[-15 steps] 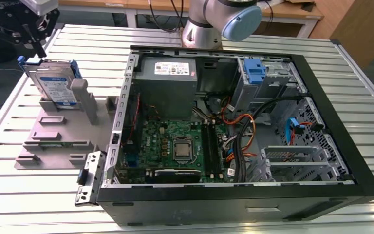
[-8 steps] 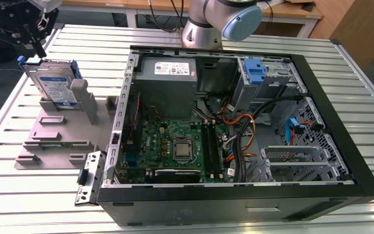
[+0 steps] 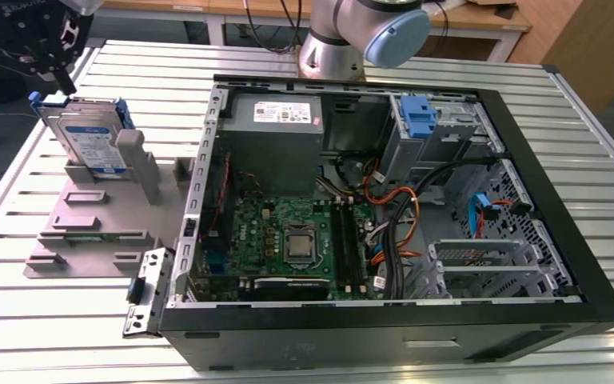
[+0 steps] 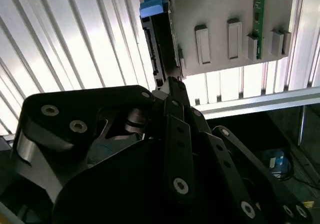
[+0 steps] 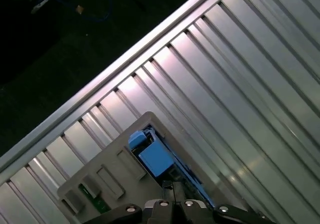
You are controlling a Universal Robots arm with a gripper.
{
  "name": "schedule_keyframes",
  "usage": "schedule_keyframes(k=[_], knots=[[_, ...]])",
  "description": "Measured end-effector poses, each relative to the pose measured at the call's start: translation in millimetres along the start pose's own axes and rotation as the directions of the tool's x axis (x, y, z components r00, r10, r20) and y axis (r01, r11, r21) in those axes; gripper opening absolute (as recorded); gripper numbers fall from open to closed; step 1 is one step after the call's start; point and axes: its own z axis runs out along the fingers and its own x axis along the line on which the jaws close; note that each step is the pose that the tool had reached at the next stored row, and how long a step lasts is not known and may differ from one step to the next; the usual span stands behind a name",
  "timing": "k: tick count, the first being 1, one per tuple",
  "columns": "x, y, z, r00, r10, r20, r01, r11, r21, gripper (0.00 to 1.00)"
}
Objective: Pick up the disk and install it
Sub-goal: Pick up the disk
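Note:
The disk (image 3: 85, 136), a silver drive with a blue-and-white label in a blue carrier, stands on edge in a grey holder (image 3: 105, 220) at the exterior view's left, outside the computer case. My black gripper (image 3: 64, 80) hangs right over the disk's top far corner, at or just above its edge. In the second wrist view the disk (image 4: 161, 44) appears edge-on with its blue carrier end away from the gripper (image 4: 171, 82), whose tip meets the disk's near end. The first wrist view looks down on the blue carrier (image 5: 155, 156) just beyond the gripper (image 5: 167, 186).
An open computer case (image 3: 563, 240) lies on the slatted metal table (image 3: 29, 320), with a motherboard (image 3: 285, 240), loose cables and a grey power supply (image 3: 281, 116). A blue bracket (image 3: 419, 116) sits in the far drive bay. The arm's base (image 3: 334, 48) stands behind the case.

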Motion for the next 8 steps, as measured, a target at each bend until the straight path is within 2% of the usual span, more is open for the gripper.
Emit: schedule_keyframes(k=[4,6,8], knots=[[0.0,0.0,0.0,0.9975,-0.071,-0.0030,0.071,0.9975,-0.0007,0.11],[0.0,0.0,0.0,0.9943,-0.107,-0.0044,0.107,0.9943,-0.0011,0.11],[0.0,0.0,0.1,0.9896,-0.144,-0.0060,0.144,0.9896,-0.0017,0.11]])
